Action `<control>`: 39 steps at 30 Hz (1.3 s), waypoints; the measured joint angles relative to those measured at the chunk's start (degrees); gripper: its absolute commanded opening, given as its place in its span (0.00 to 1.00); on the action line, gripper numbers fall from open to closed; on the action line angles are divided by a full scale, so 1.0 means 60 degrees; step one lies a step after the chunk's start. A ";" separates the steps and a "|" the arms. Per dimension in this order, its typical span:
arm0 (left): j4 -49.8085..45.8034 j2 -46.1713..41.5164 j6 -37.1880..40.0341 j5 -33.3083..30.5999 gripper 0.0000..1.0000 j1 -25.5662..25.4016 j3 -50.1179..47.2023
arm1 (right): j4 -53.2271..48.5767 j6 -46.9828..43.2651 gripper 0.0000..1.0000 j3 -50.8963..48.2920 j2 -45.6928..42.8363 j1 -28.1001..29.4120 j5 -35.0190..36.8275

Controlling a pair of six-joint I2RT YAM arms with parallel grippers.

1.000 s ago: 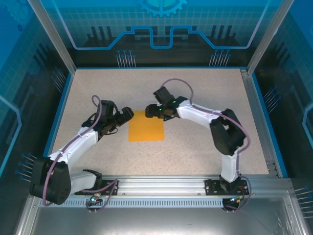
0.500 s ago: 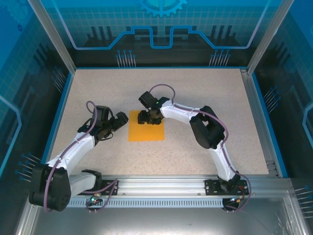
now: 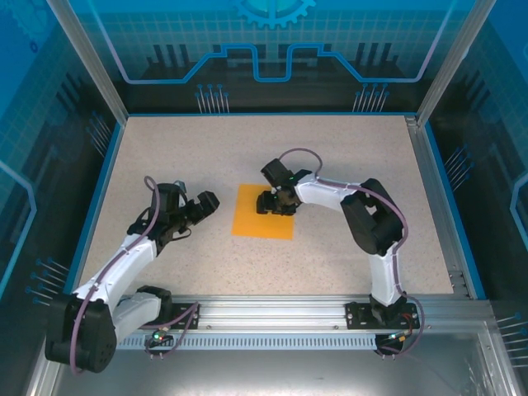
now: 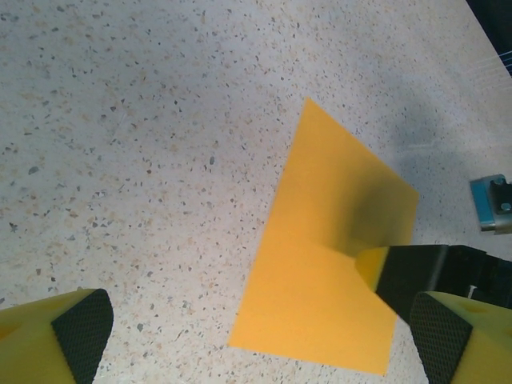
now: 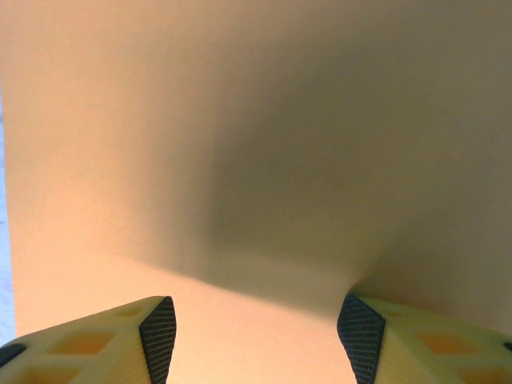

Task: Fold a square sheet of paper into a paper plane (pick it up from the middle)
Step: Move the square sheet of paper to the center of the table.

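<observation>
The square sheet of paper (image 3: 256,223) lies flat on the speckled table, orange-yellow and slightly turned. My right gripper (image 3: 276,203) is down on its far right part, jaws partly open, with both fingertips resting on the sheet. In the right wrist view the paper (image 5: 256,120) spreads smooth under the right gripper (image 5: 258,340), and no fold is pinched between the pads. My left gripper (image 3: 206,204) hovers open just left of the sheet. In the left wrist view the left gripper (image 4: 256,340) looks over the paper (image 4: 320,272), with a right fingertip (image 4: 372,268) pressing on it.
The speckled table (image 3: 346,148) is bounded by a blue rim and clear enclosure walls. An aluminium rail (image 3: 272,309) carrying both arm bases runs along the near edge. The right arm's elbow (image 3: 375,219) stands right of the sheet.
The right gripper came down onto the sheet, narrowed its jaws and slid right, dragging the paper a little right and turning it. The left gripper drew back slightly to the left.
</observation>
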 measured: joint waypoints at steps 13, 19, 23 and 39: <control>0.0710 0.0106 0.0495 0.0525 0.99 0.0007 -0.0109 | -0.0543 -0.1446 0.65 -0.0838 -0.0729 -0.0958 0.0525; 0.0933 0.0947 0.0492 0.1366 0.99 0.0007 -0.0058 | -0.1239 -0.1639 0.72 -0.0390 -0.0732 -0.0743 0.0882; 0.1220 0.1399 0.0488 0.1800 0.99 0.0007 0.0011 | -0.2339 -0.1647 0.81 0.0787 -0.0721 -0.0113 0.2193; 0.1934 0.2342 0.0543 0.2790 0.99 -0.0076 0.0178 | -0.3388 -0.0776 0.99 0.1581 0.0011 0.0477 0.3300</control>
